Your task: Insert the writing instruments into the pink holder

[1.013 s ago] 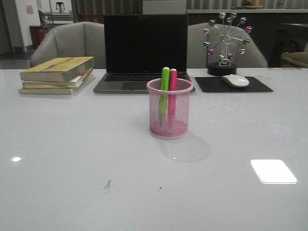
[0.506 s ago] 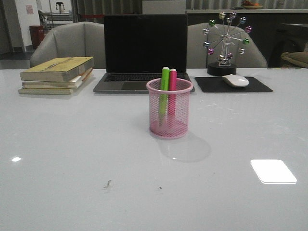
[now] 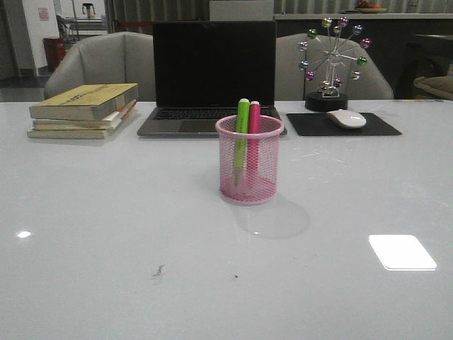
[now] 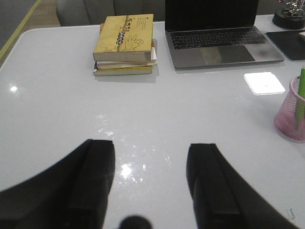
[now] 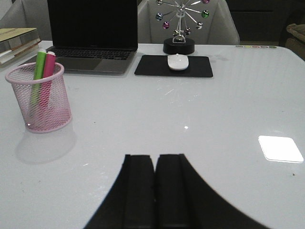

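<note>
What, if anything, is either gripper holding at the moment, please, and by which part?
Nothing is held. The left gripper is open and empty, the right gripper is shut on nothing; both markers stand in the pink holder.

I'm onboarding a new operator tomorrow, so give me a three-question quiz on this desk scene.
1. True or false: both highlighters stand inside the pink holder.
2. Which gripper is open? A) left gripper B) right gripper
3. Fill in: the white mouse rests on a black ____.

Key: 1 true; 2 A; 3 mouse pad.
</note>
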